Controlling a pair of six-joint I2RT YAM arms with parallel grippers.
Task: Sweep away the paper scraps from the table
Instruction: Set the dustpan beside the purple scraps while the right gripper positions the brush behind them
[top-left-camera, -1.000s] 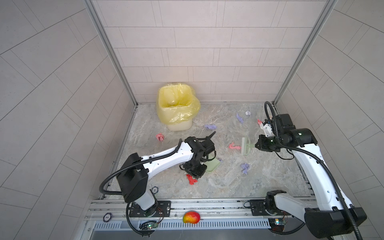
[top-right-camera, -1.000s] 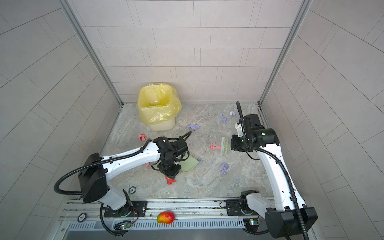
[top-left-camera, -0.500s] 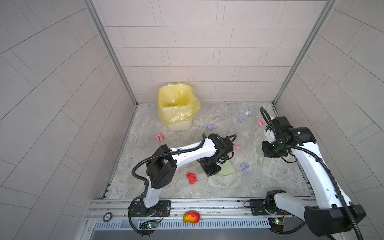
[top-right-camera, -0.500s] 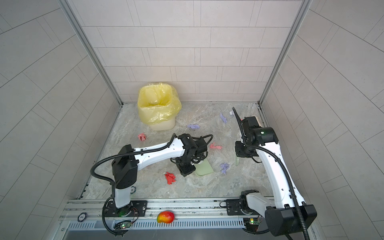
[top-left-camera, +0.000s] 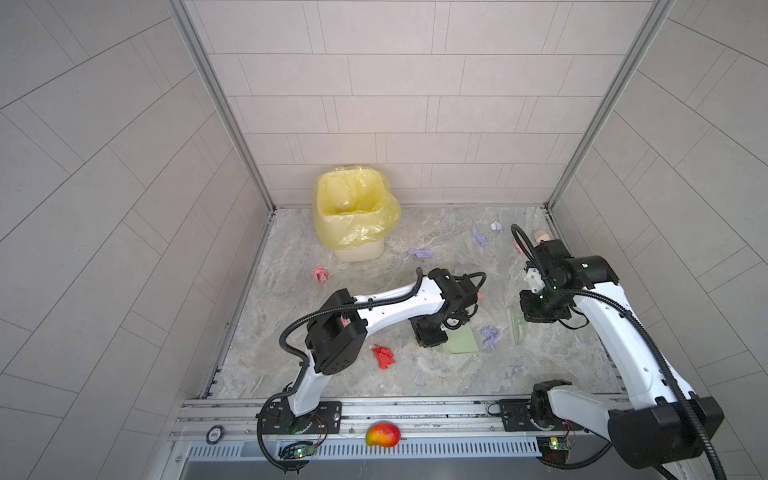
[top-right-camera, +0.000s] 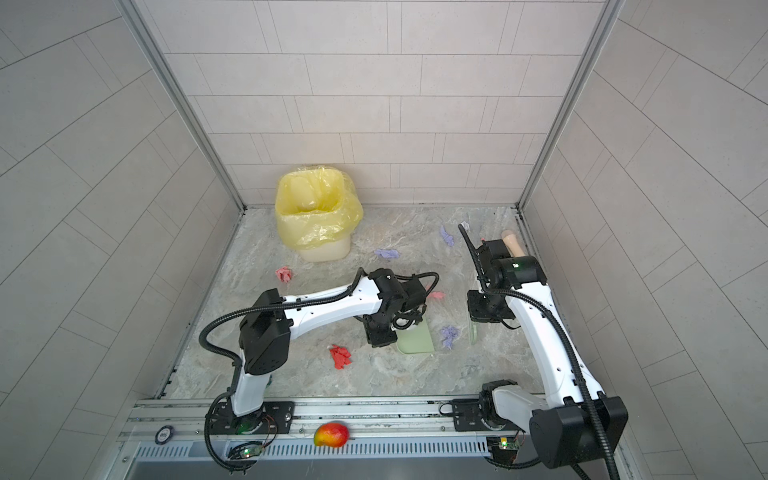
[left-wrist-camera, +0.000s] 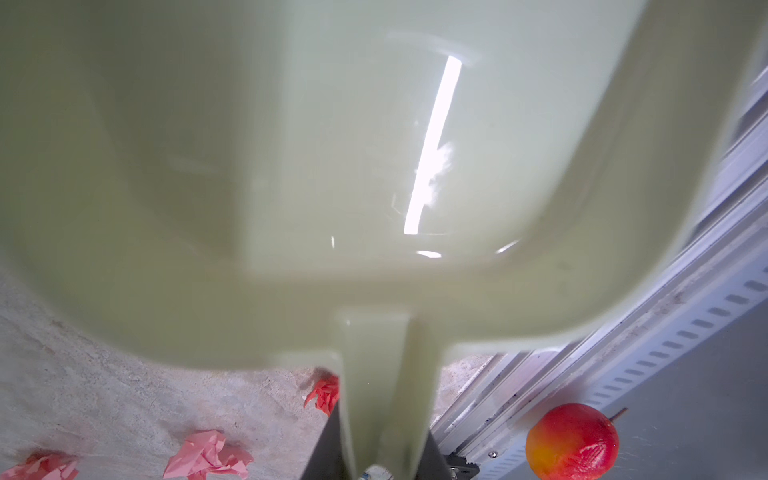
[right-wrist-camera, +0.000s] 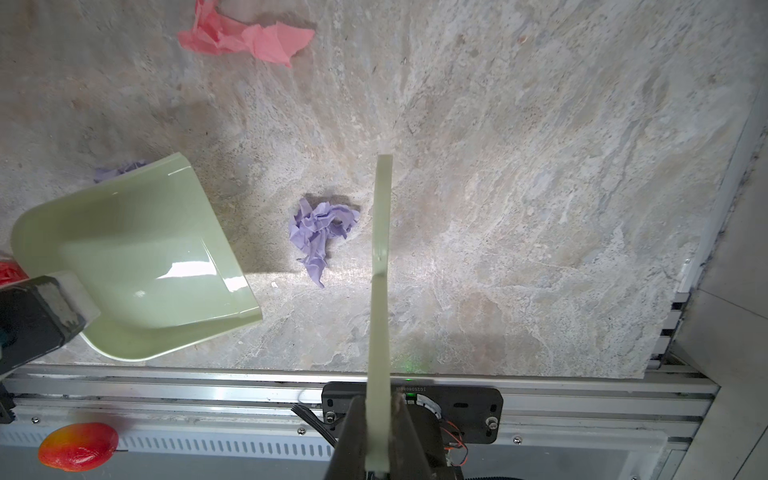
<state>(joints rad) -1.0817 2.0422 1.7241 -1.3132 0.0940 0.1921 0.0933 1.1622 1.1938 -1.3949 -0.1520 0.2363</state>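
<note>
Pale-green plastic fills both grips: the left tool (top-left-camera: 434, 337) is clamped on the handle of a dustpan (top-left-camera: 461, 344), the right tool (right-wrist-camera: 378, 415) on a flat scraper (right-wrist-camera: 380, 249) standing on edge. Paper scraps (top-left-camera: 319, 274) lie scattered over the bench (top-left-camera: 415, 374); a lavender wad (top-left-camera: 489, 336) sits between dustpan mouth and scraper, and a red wad (top-left-camera: 383, 356) lies nearer the front rail.

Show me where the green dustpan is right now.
In both top views the dustpan is on the table, just right of centre, between a red scrap and a purple scrap.
</note>
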